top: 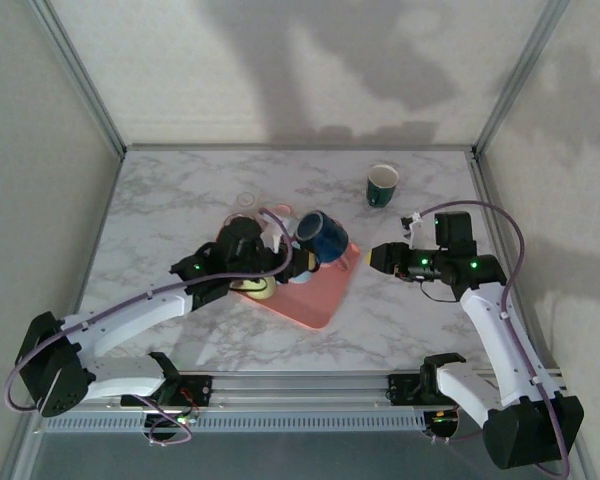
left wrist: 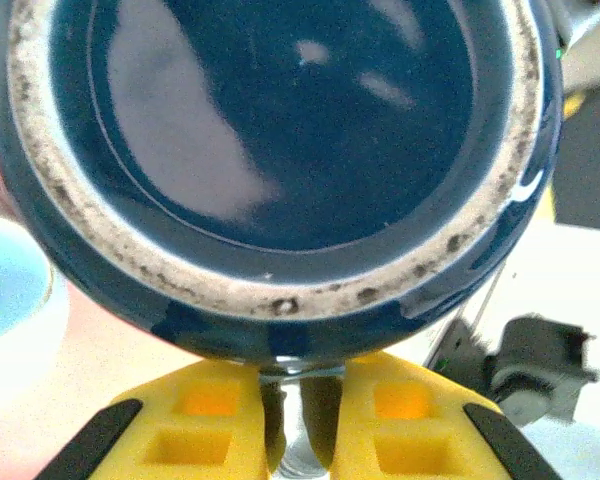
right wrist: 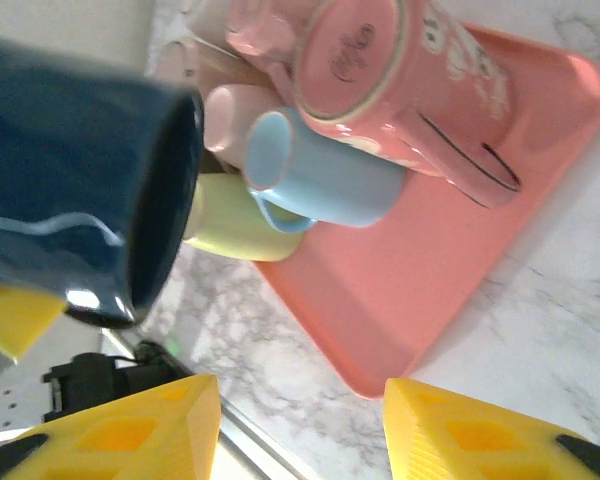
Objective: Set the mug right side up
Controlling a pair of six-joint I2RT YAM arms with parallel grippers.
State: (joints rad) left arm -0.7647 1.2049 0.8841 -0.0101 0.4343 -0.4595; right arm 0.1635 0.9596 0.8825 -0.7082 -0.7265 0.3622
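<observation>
Overhead, a marble tabletop point(top: 180, 200) carries a pink tray point(top: 320, 300). The left pincer point(top: 298, 258) holds a dark blue mug point(top: 323, 237) in the air above the tray's far edge. The mug is tipped on its side, neither upright nor upside down.

In the left wrist view, the mug's glossy base with its rough pale ring faces the camera. The yellow fingers point(left wrist: 400, 425) are drawn almost together close to the mug's wall, clamped on the handle.

The right pincer point(top: 378, 257) hovers just beside the tray's right corner. Its yellow fingers point(right wrist: 480, 435) are partly open, with nothing between them.

Lying on the tray are a patterned pink mug point(right wrist: 400, 90), a light blue cup point(right wrist: 320, 175) and a pale yellow cup point(right wrist: 235, 225). A green cup point(top: 382, 185) stands upright on the tabletop beyond the tray.
</observation>
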